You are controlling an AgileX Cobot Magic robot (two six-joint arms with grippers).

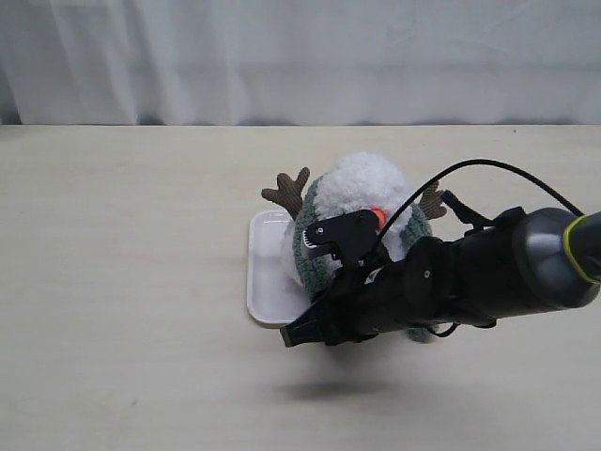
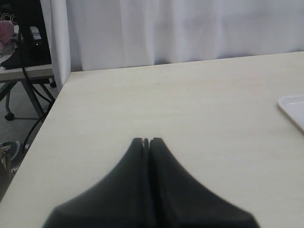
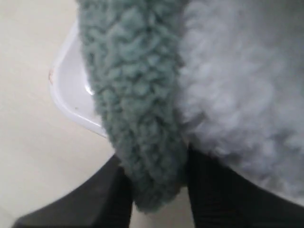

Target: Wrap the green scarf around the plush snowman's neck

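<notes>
The plush snowman (image 1: 362, 183) sits on a white tray, white and fluffy, with an orange nose and brown twig arms. The green scarf (image 1: 305, 249) lies around its neck and hangs down its side. My right gripper (image 1: 315, 310) reaches in from the right, low in front of the snowman. In the right wrist view the scarf (image 3: 133, 95) hangs beside the white body (image 3: 237, 85), and its rounded end sits between the fingers of the right gripper (image 3: 156, 161), which is closing on it. My left gripper (image 2: 146, 140) is shut on nothing, far from the snowman.
A white rectangular tray (image 1: 266, 282) lies on the table under the snowman, sticking out to its left; its corner shows in the left wrist view (image 2: 293, 107). A white curtain closes the back. The table's edge and a stand with cables (image 2: 28, 52) lie beyond the left gripper.
</notes>
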